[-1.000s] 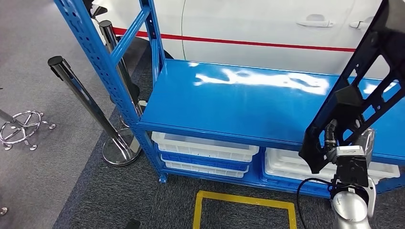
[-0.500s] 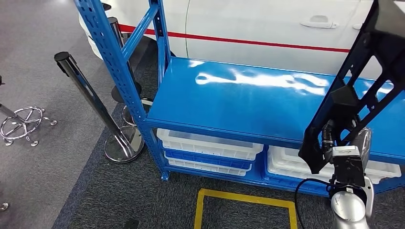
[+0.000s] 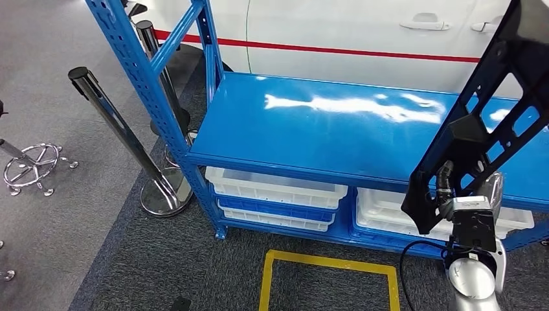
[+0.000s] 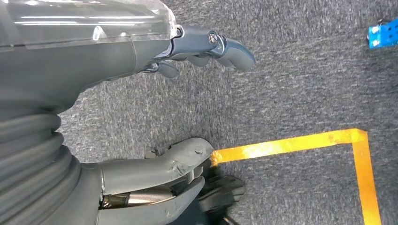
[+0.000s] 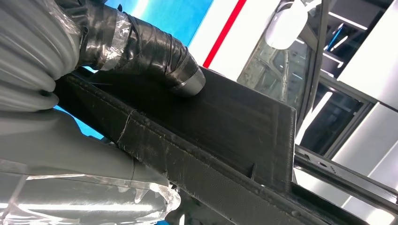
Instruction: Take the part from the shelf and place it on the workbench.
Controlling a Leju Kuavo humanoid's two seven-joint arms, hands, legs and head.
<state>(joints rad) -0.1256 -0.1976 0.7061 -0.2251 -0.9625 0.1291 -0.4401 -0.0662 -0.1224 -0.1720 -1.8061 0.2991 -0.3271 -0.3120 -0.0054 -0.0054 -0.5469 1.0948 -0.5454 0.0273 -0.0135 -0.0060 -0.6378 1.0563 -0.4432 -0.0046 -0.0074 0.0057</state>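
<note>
Ahead, the blue workbench spreads from ten to two o'clock, its top bare to receive what I carry. Slanting at three o'clock, the black part rides high to pass its edge, my right hand clamped around it. My left hand hangs slack-fingered and unladen over the carpet, unneeded.

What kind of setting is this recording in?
Probably an automotive workshop or demo floor: a blue steel shelf rack with white bins, a white car behind, and yellow floor tape.
</note>
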